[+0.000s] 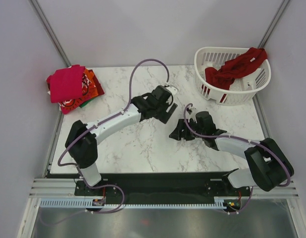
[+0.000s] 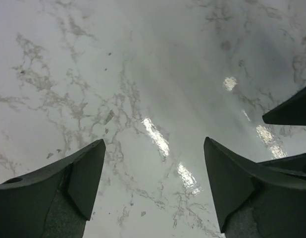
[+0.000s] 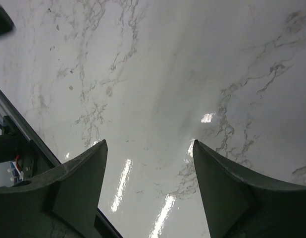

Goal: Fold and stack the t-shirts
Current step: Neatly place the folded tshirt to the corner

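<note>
**Desk** [image 1: 143, 148]: white marble top. Its middle is bare of cloth, and no tee is laid out for folding.

**Basket** [image 1: 208, 55]: white slatted plastic, at the far right corner. It holds one item.

**Stack** [image 1: 69, 84]: folded tees piled at the far left corner, overhanging the desk edge. A bright red tee lies on top. Beneath it show an orange edge [image 1: 92, 82], a red tee with white print [image 1: 69, 103] and a sliver of green [image 1: 87, 102]. The number of layers cannot be told.

**Dark red tee** [image 1: 234, 67]: unfolded and bunched in the basket, draped over its far rim.

**Left fingers** [image 2: 81, 176]: spread wide over bare marble at mid-desk, holding nothing.

**Right fingers** [image 3: 78, 178]: likewise spread wide and empty, near the left pair.

**Progress, as judged:** most of the tees appear folded and stacked. The basket tee remains to be fetched, spread, folded and added to the pile.
</note>
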